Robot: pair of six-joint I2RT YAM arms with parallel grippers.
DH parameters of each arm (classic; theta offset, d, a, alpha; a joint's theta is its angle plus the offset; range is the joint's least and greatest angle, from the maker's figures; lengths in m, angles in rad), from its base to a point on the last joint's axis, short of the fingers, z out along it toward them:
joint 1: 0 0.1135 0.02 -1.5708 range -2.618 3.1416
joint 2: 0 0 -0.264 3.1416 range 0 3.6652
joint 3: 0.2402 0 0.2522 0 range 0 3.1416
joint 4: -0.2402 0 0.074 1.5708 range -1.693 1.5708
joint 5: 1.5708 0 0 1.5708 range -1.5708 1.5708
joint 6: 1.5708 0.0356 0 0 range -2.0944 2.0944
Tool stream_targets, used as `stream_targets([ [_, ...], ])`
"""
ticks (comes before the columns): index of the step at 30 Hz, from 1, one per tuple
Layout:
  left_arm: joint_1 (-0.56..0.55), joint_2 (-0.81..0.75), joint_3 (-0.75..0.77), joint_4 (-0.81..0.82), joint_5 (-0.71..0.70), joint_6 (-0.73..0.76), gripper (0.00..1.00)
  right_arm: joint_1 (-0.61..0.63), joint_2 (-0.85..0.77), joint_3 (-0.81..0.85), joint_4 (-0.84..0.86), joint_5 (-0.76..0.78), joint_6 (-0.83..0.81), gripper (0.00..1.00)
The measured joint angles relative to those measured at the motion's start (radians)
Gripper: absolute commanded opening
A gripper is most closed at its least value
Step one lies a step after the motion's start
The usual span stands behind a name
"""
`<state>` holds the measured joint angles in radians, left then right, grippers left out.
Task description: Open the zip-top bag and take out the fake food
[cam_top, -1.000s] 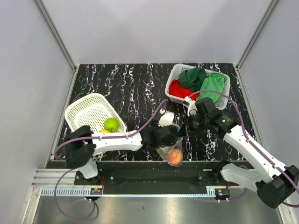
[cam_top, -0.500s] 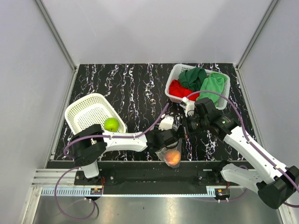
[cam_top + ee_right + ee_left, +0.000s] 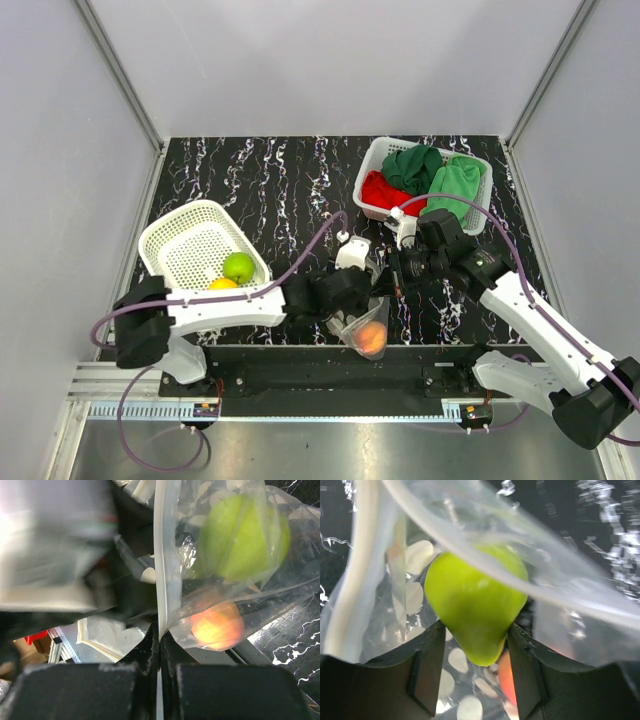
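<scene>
Inside the clear polka-dotted zip-top bag (image 3: pixel 172 555), the left gripper (image 3: pixel 476 647) is closing on the round green plastic apple (image 3: pixel 475 592). The right gripper (image 3: pixel 160 632) pinches the bag's rim shut-jawed.

Tabletop: black marble-look slab w/ white veining (image 3: pixel 260 190), matte. Enclosed on 3 sides by plain pale-grey wall panels: back (image 3: pixel 330 60), left (image 3: pixel 60 200), right (image 3: pixel 590 180). Aluminium corner posts, left (image 3: pixel 120 75) and right (image 3: pixel 550 70). Silver slotted rail (image 3: pixel 330 410) along near edge; brushed metal sheet (image 3: pixel 330 450) below. Light even, diffuse.
</scene>
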<state>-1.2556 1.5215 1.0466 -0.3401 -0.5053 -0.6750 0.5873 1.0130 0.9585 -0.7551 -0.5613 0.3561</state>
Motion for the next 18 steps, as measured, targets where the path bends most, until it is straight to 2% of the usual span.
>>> stream_targets([
  [13,-0.029,-0.355,-0.115,0.025,0.039,0.041,0.0,0.002,-0.021,-0.013,0.002,0.053,0.0,0.0],
  [14,-0.029,-0.377,-0.128,0.028,0.039,0.043,0.02,0.002,-0.022,-0.013,0.002,0.053,0.0,0.0],
  [16,-0.027,-0.398,-0.144,0.032,0.047,0.048,0.15,0.002,-0.022,-0.013,0.002,0.054,0.0,0.0],
  [18,-0.025,-0.386,-0.143,0.046,0.06,0.051,0.21,0.002,-0.022,-0.013,0.002,0.054,0.0,0.0],
])
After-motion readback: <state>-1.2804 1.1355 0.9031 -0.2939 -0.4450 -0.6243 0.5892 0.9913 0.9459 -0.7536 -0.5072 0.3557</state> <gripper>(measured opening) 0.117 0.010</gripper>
